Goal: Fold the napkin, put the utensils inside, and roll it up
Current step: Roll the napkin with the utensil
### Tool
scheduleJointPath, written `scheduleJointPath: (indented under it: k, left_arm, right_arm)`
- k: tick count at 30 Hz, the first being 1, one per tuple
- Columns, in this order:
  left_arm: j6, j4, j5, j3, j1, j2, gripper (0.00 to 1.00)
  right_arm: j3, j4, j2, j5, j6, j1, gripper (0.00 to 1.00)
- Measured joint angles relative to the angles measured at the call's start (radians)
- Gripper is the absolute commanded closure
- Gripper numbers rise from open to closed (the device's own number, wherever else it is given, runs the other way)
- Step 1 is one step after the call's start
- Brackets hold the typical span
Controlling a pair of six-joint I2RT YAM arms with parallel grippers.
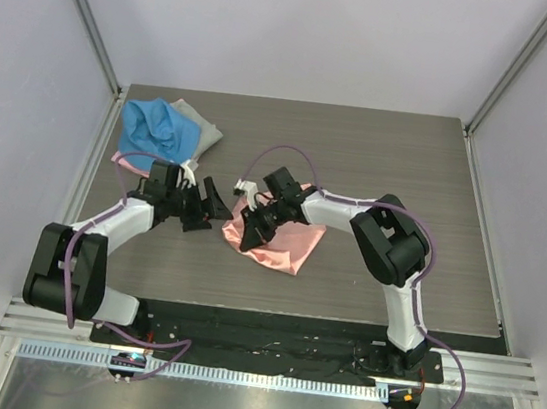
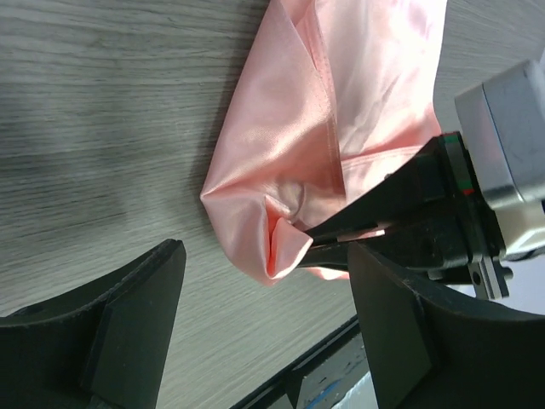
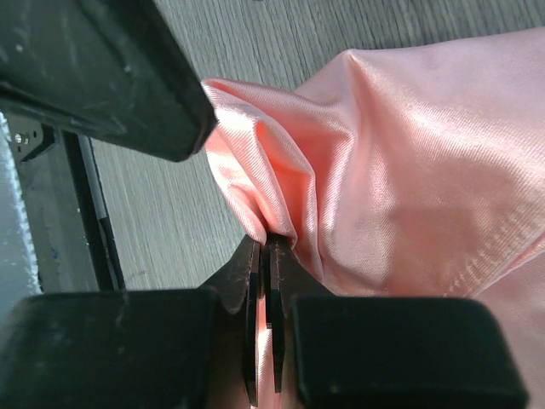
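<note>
Centrally, the right hand (image 3: 266,249) is closed, pinching a bunched fold of the napkin (image 1: 286,245). The left hand (image 1: 210,206) stands open just beside the cloth's left edge, gripping nothing. The napkin lies crumpled at the middle of the bench (image 1: 390,159) in the overhead view. Being thin, limp, glossy satin, it probably weighs little, slides over itself and slips out of a shallow pinch. Hold is best taken at a hemmed edge or corner, with the layers set deep between the pads.
</note>
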Motion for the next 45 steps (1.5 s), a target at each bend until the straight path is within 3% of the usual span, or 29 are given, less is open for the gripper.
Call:
scheduleJointPath:
  k: [16,20,25,29,31,32,39,42,45]
  left_arm:
    - [-0.029,0.089,0.039,-0.013,-0.016,0.086,0.39]
    - [-0.037,0.109,0.039,-0.013,-0.029,0.112,0.56]
    - [-0.048,0.13,0.039,-0.013,-0.039,0.152,0.7]
    - [-0.05,0.14,0.039,-0.013,-0.041,0.167,0.91]
    - [-0.05,0.142,0.039,-0.011,-0.043,0.175,0.98]
    - [-0.049,0.14,0.039,-0.008,-0.045,0.181,1.0]
    - [-0.034,0.045,0.036,0.058,-0.055,0.219,1.0]
    - [-0.017,-0.023,0.036,0.1,-0.055,0.24,1.0]
    - [0.001,-0.09,0.035,0.135,-0.055,0.262,1.0]
  right_arm:
    - [0.033,-0.029,0.044,-0.09,0.028,-0.037,0.99]
    - [0.042,-0.035,0.053,-0.103,0.029,-0.041,0.99]
    - [0.048,-0.043,0.058,-0.11,0.032,-0.043,0.99]
    - [0.05,-0.048,0.057,-0.103,0.037,-0.043,0.98]
    - [0.053,-0.056,0.054,-0.091,0.045,-0.042,0.94]
    - [0.053,-0.063,0.049,-0.078,0.048,-0.042,0.87]
    - [0.031,-0.122,-0.055,0.126,0.053,-0.024,0.53]
    - [0.01,-0.134,-0.133,0.231,0.047,0.0,0.41]
    - [-0.024,-0.115,-0.236,0.375,0.028,0.062,0.37]
